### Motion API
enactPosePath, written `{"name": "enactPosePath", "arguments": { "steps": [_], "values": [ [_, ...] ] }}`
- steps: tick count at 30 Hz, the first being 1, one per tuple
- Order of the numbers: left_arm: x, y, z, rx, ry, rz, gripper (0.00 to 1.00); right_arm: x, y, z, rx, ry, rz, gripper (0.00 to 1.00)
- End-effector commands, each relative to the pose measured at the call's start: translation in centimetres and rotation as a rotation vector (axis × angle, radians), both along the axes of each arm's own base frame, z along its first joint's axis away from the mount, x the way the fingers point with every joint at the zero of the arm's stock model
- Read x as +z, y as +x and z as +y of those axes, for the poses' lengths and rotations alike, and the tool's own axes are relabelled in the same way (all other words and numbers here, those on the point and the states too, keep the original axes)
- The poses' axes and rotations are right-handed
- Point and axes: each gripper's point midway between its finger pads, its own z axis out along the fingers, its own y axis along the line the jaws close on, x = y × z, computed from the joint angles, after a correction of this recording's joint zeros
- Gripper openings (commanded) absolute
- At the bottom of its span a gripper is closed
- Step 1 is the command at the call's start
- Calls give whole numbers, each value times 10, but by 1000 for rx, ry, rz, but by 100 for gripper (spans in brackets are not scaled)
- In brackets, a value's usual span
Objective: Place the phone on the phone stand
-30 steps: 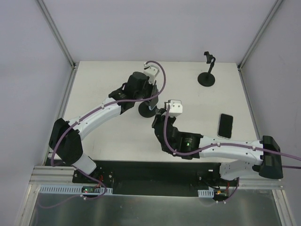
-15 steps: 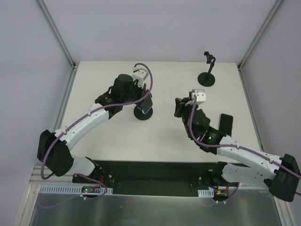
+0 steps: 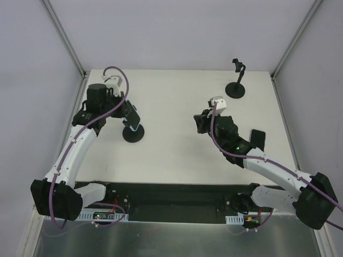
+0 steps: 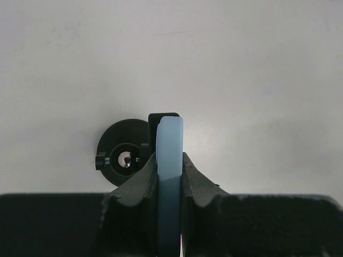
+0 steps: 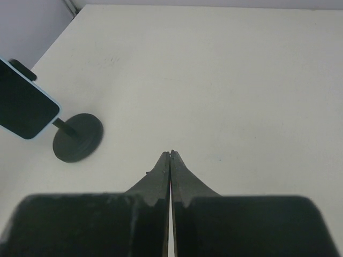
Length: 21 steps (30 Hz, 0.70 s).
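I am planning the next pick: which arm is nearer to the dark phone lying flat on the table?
Right. The right arm passes close beside the dark phone, on its left; the left arm is far across the table.

No legible text, no labels, no numbers

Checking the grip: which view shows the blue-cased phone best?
Left wrist: the phone sits edge-on, clamped between the left gripper's fingers, the stand beside it. Right wrist shows its dark screen, cut by the frame edge, no gripper. In the top view the gripper hides only part of it.
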Motion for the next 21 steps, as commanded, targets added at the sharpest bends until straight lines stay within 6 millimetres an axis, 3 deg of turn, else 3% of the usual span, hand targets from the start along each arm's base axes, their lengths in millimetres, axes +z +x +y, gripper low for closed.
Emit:
{"name": "enactPosePath", "arguments": {
  "steps": [1,6,7,8,10,11,13,14,16,17,21],
  "values": [
    [36,2,62,134,1,-116,0,8,-2,14,84,34,-11,0],
    [51,25,105,132,57,-199,0,1,0,22,142,32,3,0],
    [67,33,108,113,65,-239,0,1,0,24,151,35,2,0],
    [64,44,109,67,100,-246,0,-1,-2,29,182,36,7,0],
    [84,58,100,-36,105,-323,0,-1,-4,34,218,21,-11,1],
    [74,70,105,-57,111,-301,0,-3,-6,37,238,20,-8,0],
    [83,80,112,-96,113,-333,0,-3,-5,37,239,27,-18,0],
    [73,88,126,-88,108,-311,0,-4,-10,42,281,32,-18,0],
    [72,94,138,-90,84,-307,0,-3,-12,45,303,33,-33,0],
    [61,99,158,-56,74,-280,0,-4,-13,47,316,29,-34,0],
    [58,111,185,-26,65,-267,0,-1,-14,46,325,24,-45,0]
  ]
}}
